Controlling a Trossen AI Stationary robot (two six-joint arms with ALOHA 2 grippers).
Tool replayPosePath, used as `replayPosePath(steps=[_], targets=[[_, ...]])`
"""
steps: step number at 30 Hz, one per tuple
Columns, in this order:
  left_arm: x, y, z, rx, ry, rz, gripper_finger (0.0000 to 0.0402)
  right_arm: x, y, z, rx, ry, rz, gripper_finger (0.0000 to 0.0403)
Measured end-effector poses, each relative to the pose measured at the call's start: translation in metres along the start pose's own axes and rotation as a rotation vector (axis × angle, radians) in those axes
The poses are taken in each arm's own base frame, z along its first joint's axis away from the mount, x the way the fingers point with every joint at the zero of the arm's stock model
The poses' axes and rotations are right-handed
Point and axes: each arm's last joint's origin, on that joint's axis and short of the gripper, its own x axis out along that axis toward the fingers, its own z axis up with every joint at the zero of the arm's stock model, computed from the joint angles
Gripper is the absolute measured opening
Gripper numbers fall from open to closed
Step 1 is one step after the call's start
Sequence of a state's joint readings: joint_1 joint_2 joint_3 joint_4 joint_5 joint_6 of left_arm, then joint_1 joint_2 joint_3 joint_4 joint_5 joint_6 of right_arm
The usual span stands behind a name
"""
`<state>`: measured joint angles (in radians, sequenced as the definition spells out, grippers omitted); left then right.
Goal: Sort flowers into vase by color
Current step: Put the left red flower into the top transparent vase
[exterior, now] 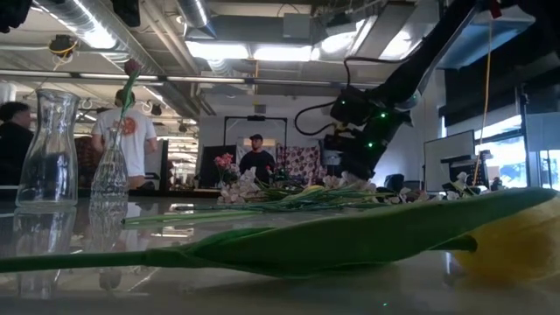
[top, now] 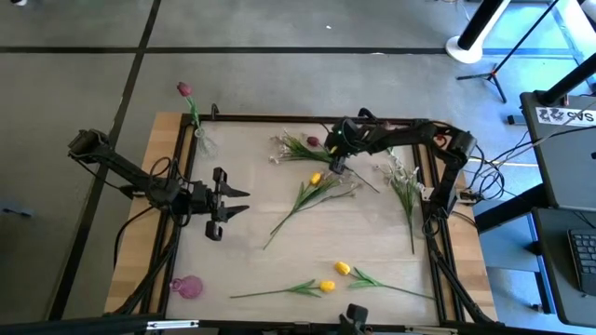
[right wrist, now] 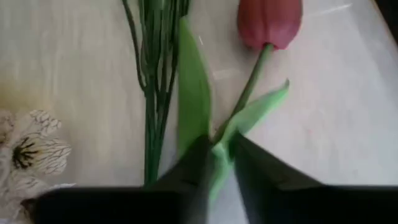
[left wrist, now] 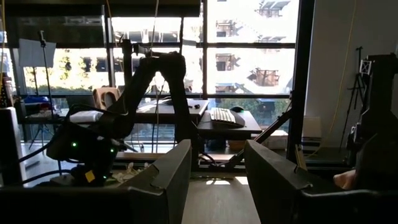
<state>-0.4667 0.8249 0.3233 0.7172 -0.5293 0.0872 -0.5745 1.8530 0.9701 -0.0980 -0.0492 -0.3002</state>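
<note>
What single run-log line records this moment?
right gripper: closing on red tulip stem at table's far side | left gripper: open, waiting mid-table | vase: one red tulip in

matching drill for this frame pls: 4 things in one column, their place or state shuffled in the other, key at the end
Things
1. right gripper
2. left gripper
3. red tulip in the clear vase
4. two yellow tulips

Place or state
A. standing upright at the table's far left corner
B. lying near the table's front edge
C. closed on a red tulip's stem, down at the flower pile
D. open, waiting over bare table on the left side

Pairs: 1-C, 2-D, 3-A, 4-B
</note>
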Motion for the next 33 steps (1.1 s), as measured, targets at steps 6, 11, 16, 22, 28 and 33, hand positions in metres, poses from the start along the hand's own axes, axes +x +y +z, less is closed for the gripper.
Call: replayPosePath(steps=[6,11,16,22,28,33], targets=[[0.000,0.000,0.000,-0.005,-0.001,0.000,0.0146,-0.021,0.003,0.027,-0.056,0.000,-0.131,0.0023],[0.000,0.000,0.000,-0.007,-0.001,0.000,0.0146,-0.070,0.005,0.066,-0.098,-0.103,-0.192,0.0005],[0.000,0.000,-0.001,-0.002,0.009,0.002,0.0146,-0.128,0.022,0.095,-0.133,-0.316,-0.180,0.0005],[0.004,0.004,-0.003,-0.014,0.013,0.030,0.0152,-0.173,0.067,0.115,-0.207,-0.620,-0.003,0.0003],[0.017,0.008,-0.011,-0.015,-0.003,0.048,0.0191,-0.194,0.119,0.131,-0.300,-0.875,0.136,0.0002],[0.032,0.016,-0.018,0.016,-0.063,0.116,0.0228,-0.209,0.154,0.139,-0.340,-1.066,0.227,0.0001]])
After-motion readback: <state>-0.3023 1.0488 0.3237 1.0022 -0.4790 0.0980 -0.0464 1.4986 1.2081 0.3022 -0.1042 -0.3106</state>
